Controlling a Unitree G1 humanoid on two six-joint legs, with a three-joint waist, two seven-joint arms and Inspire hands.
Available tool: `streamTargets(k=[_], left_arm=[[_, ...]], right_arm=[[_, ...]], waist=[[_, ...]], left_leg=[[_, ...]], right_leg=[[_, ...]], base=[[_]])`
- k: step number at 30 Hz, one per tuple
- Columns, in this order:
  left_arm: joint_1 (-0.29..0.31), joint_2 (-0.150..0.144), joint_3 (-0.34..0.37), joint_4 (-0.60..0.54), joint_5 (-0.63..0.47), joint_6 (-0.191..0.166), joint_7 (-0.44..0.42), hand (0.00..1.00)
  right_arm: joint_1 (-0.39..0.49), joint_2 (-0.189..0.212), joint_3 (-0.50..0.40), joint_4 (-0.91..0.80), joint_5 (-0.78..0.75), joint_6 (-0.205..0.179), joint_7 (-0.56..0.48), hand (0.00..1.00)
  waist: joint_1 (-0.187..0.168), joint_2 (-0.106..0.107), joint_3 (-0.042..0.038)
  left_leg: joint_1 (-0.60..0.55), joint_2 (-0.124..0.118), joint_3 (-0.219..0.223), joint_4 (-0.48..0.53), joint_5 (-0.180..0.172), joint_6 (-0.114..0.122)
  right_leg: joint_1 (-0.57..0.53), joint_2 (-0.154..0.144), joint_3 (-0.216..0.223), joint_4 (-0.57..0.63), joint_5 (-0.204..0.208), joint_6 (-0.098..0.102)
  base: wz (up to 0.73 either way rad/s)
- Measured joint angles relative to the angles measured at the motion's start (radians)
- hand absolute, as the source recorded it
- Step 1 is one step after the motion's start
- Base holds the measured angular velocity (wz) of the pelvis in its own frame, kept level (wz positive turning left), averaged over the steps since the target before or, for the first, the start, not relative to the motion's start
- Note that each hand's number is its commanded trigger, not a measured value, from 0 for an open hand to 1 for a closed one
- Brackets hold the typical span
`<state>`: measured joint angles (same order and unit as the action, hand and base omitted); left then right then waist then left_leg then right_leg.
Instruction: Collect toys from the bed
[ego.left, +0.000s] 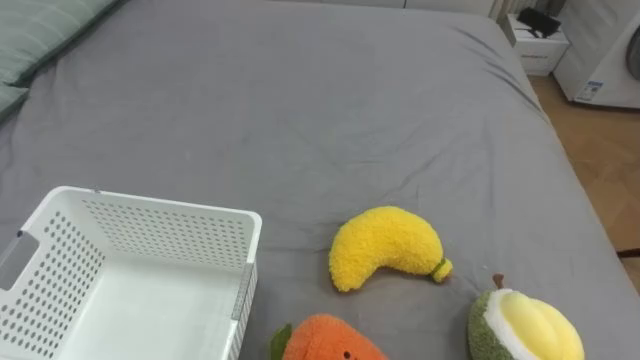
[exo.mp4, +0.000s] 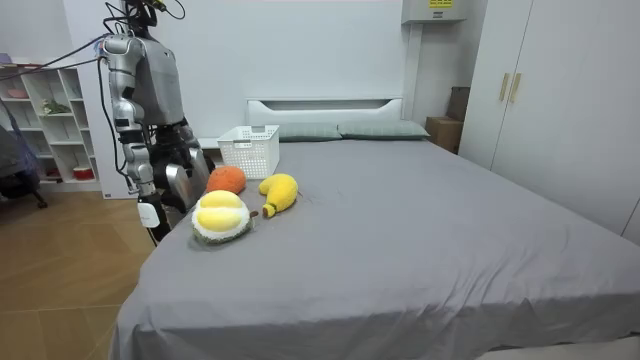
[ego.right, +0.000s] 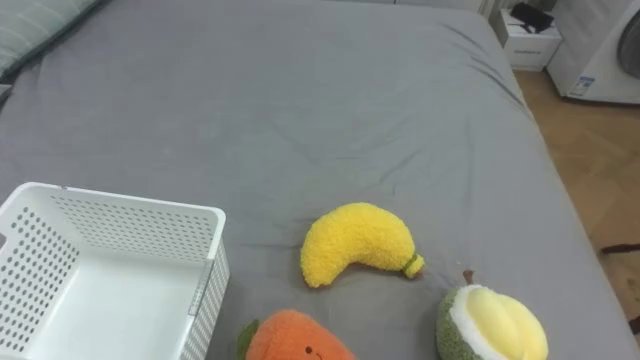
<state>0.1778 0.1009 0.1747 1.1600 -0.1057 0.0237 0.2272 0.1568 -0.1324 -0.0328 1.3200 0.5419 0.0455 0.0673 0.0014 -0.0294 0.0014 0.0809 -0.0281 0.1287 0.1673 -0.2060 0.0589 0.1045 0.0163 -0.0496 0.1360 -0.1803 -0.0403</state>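
No toy is collected yet. The plush banana (ego.left: 385, 247), orange plush fruit (ego.left: 325, 342) and green-and-yellow plush fruit (ego.left: 520, 328) lie on the bed (ego.left: 300, 110) at lower right, beside the white basket (ego.left: 150, 215). My right hand (exo.mp4: 149, 212) hangs low; I cannot tell its state. Next, I judge, I must reach for the banana.

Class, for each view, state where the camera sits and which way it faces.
Left eye view: robot's head, looking down at the bed, white basket, banana toy.
Right eye view: beside it, same scene.
Room view: near the bed's foot, facing the headboard; whole robot stands bedside.
All share white basket and banana toy.
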Motion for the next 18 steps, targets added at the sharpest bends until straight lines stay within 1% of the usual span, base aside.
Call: streamTargets(k=[4, 9, 13, 15, 18], left_arm=[[0.001, -0.002, 0.010, 0.000, 0.006, 0.000, 0.002, 0.00], [-0.003, -0.001, 0.016, -0.001, 0.009, 0.000, 0.026, 0.00], [-0.006, -0.001, 0.017, -0.001, 0.009, 0.001, 0.024, 0.00], [-0.007, -0.001, 0.016, -0.001, 0.009, 0.001, 0.020, 0.00], [-0.006, -0.001, 0.016, -0.001, 0.009, 0.002, 0.018, 0.00]], right_arm=[[0.000, 0.001, -0.009, 0.000, -0.001, 0.000, 0.000, 0.00], [-0.007, 0.001, -0.009, 0.013, 0.000, 0.000, 0.004, 0.00], [-0.003, 0.001, -0.011, 0.015, 0.000, 0.000, 0.008, 0.00], [-0.003, 0.001, -0.011, 0.015, 0.001, 0.000, 0.008, 0.00], [-0.004, 0.001, -0.012, 0.013, 0.001, 0.000, 0.006, 0.00]], waist=[[0.002, 0.002, -0.0001], [0.000, 0.001, 0.0009], [-0.001, 0.000, 0.0015], [-0.002, -0.003, 0.0040], [-0.005, -0.003, 0.0046]], left_leg=[[0.000, 0.000, 0.000, 0.000, 0.000, 0.000], [0.000, 0.000, 0.000, 0.000, 0.000, 0.000], [0.001, 0.000, 0.000, -0.001, 0.000, 0.000], [0.001, 0.000, 0.000, -0.001, 0.000, 0.000], [0.001, 0.000, 0.000, -0.001, 0.000, 0.000]], right_leg=[[0.000, 0.000, 0.001, 0.000, 0.000, 0.000], [0.000, 0.000, 0.000, 0.000, 0.000, 0.000], [0.000, 0.000, 0.000, 0.000, 0.000, 0.000], [0.001, 0.000, 0.000, -0.001, 0.000, 0.000], [0.000, 0.000, 0.000, -0.002, 0.000, 0.000]], base=[[0.00], [0.00], [0.00], [0.00], [0.00]])
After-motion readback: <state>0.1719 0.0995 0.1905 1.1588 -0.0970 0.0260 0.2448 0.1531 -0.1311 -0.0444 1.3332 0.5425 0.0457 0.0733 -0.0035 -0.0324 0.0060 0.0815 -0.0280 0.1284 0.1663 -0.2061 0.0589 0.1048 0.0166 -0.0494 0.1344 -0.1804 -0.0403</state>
